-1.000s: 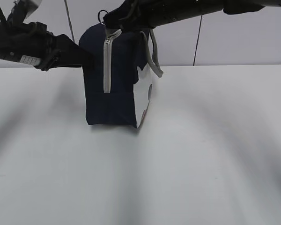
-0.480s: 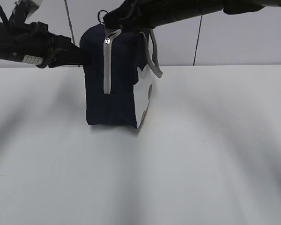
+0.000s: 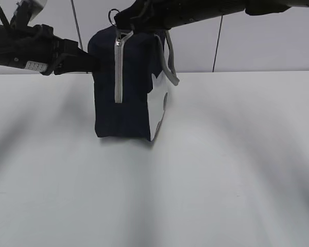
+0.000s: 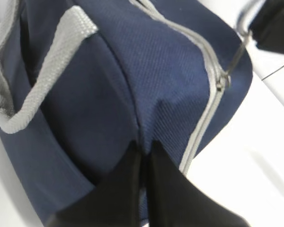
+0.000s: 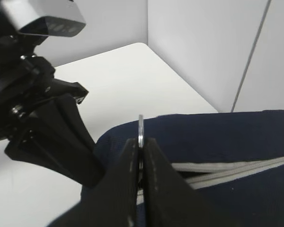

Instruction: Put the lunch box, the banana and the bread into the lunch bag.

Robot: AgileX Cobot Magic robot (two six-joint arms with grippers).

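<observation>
— Claws?
— I see my left claw (image 4: 143, 150) pinched shut on a fold of the lunch bag (image 3: 129, 87). My right claw (image 5: 140, 144) is clamped on the metal ring pull (image 5: 140, 126).
— Bag position?
— Upright on the white counter (image 3: 206, 170), zipper (image 3: 118, 72) partly open.

Your exterior view is bright and evenly lit; broad soft arm shadows streak the white worktop (image 3: 221, 170). Left wrist view overexposes the worktop, close claw (image 4: 144, 151) soft. Right wrist view's foreground is blurred.
</observation>
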